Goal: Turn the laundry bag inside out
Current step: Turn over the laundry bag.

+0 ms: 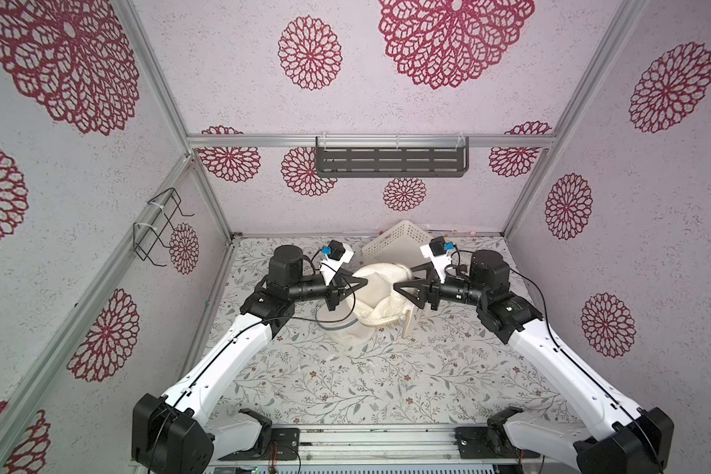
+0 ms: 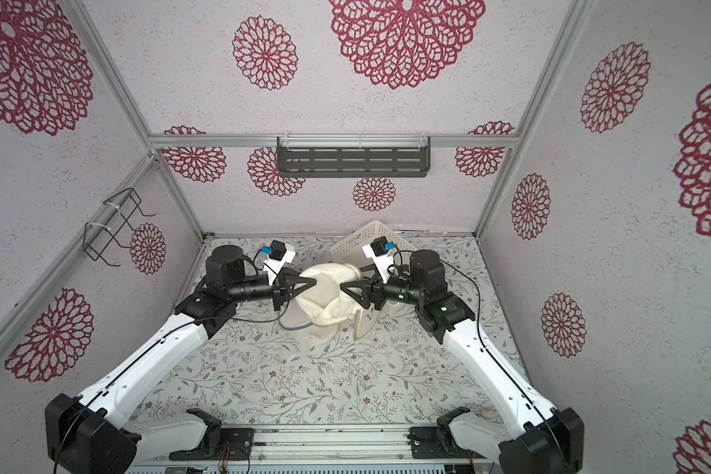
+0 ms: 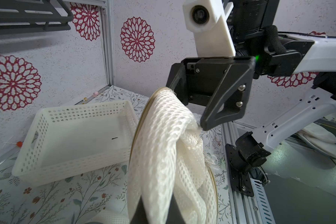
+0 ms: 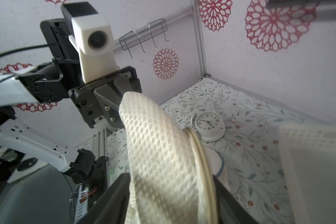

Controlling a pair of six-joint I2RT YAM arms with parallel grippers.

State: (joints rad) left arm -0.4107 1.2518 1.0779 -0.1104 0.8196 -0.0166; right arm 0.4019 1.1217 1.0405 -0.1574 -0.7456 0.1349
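Observation:
The laundry bag (image 1: 380, 295) (image 2: 325, 291) is white mesh with a tan edge band. It hangs bunched above the middle of the floral table between both arms, and its lower part hangs clear of the table. My left gripper (image 1: 362, 284) (image 3: 155, 211) comes from the left and is shut on a fold of the mesh (image 3: 163, 135). From the right, my right gripper (image 1: 403, 278) (image 4: 169, 190) stands open, its two fingers wide apart. The bag's mesh and band (image 4: 153, 145) lie between those fingers.
A white perforated basket (image 1: 399, 244) (image 3: 76, 135) lies tilted just behind the bag. A small white clock (image 4: 208, 124) sits on the table left of the middle. There is a dark shelf (image 1: 390, 162) on the back wall and a wire rack (image 1: 161, 225) on the left wall.

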